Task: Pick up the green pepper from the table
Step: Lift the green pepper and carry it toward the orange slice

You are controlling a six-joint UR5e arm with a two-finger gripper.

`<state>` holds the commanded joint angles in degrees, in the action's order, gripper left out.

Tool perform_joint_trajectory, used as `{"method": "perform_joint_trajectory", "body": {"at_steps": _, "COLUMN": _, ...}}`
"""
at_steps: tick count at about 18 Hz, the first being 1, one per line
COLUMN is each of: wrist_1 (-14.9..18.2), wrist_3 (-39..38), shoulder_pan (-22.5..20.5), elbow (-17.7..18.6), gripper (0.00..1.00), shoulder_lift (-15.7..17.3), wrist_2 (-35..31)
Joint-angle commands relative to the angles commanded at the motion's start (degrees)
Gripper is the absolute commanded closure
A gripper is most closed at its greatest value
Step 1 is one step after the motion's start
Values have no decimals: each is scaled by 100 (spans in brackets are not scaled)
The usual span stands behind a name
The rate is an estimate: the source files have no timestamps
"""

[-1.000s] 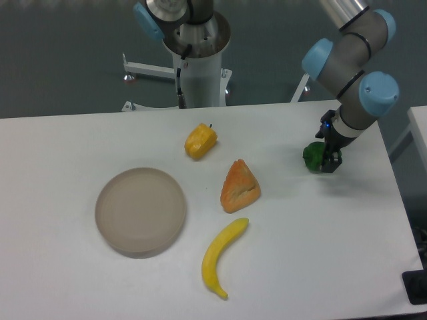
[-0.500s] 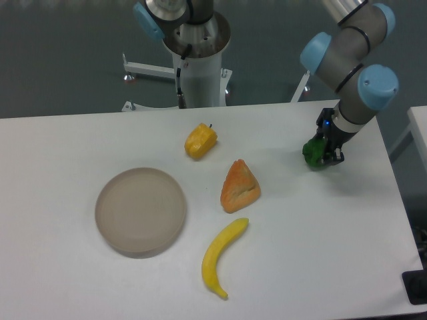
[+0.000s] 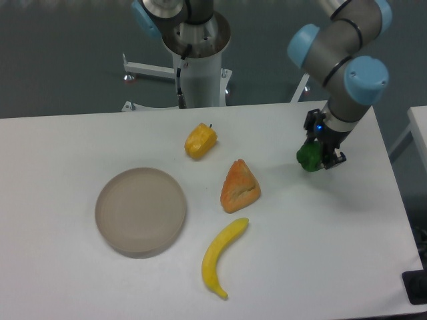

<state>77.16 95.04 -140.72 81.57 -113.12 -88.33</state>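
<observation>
The green pepper (image 3: 308, 157) is small, dark green and glossy. It sits between the fingers of my gripper (image 3: 317, 159) at the right side of the white table (image 3: 320, 253). The gripper is shut on the pepper and holds it slightly above the tabletop. The gripper's body hides the pepper's right side.
A yellow-orange pepper (image 3: 200, 141) lies at the back middle. An orange wedge (image 3: 240, 187) lies in the middle, a banana (image 3: 223, 257) in front of it. A round grey-brown plate (image 3: 140, 211) sits at the left. The robot base (image 3: 197, 60) stands behind the table.
The gripper with the green pepper in it has moved left and slightly up from the table. The other objects have not moved.
</observation>
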Motion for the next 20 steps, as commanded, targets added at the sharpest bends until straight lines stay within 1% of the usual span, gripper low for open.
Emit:
{"method": "perform_joint_trajectory", "body": {"at_steps": 3, "wrist_1": 35, "wrist_3": -414, "shoulder_pan": 203, "elbow": -44, "gripper": 68, "shoulder_lift": 114, "wrist_2": 61}}
{"method": "perform_joint_trajectory", "body": {"at_steps": 5, "wrist_1": 53, "wrist_3": -468, "shoulder_pan": 238, "elbow": -88, "gripper": 68, "shoulder_lift": 167, "wrist_2": 298}}
{"method": "perform_joint_trajectory", "body": {"at_steps": 7, "wrist_1": 140, "wrist_3": -477, "shoulder_pan": 413, "elbow": -281, "gripper": 68, "shoulder_lift": 194, "wrist_2": 299}}
{"method": "perform_joint_trajectory", "body": {"at_steps": 9, "wrist_1": 403, "wrist_3": -477, "shoulder_pan": 475, "elbow": -518, "gripper": 68, "shoulder_lift": 133, "wrist_2": 264}}
{"method": "perform_joint_trajectory", "body": {"at_steps": 10, "wrist_1": 553, "wrist_3": -477, "shoulder_pan": 484, "elbow": -615, "gripper": 68, "shoulder_lift": 63, "wrist_2": 211}}
{"method": "perform_joint_trajectory", "body": {"at_steps": 11, "wrist_1": 641, "wrist_3": -477, "shoulder_pan": 597, "elbow": -755, "gripper": 68, "shoulder_lift": -60, "wrist_2": 11}}
{"method": "perform_joint_trajectory", "body": {"at_steps": 13, "wrist_1": 721, "wrist_3": -468, "shoulder_pan": 651, "elbow": -835, "gripper": 68, "shoulder_lift": -87, "wrist_2": -149}}
{"method": "perform_joint_trajectory", "body": {"at_steps": 18, "wrist_1": 800, "wrist_3": -468, "shoulder_pan": 774, "elbow": -923, "gripper": 68, "shoulder_lift": -105, "wrist_2": -158}}
{"method": "perform_joint_trajectory", "body": {"at_steps": 20, "wrist_1": 783, "wrist_3": -460, "shoulder_pan": 801, "elbow": -932, "gripper": 68, "shoulder_lift": -149, "wrist_2": -115}}
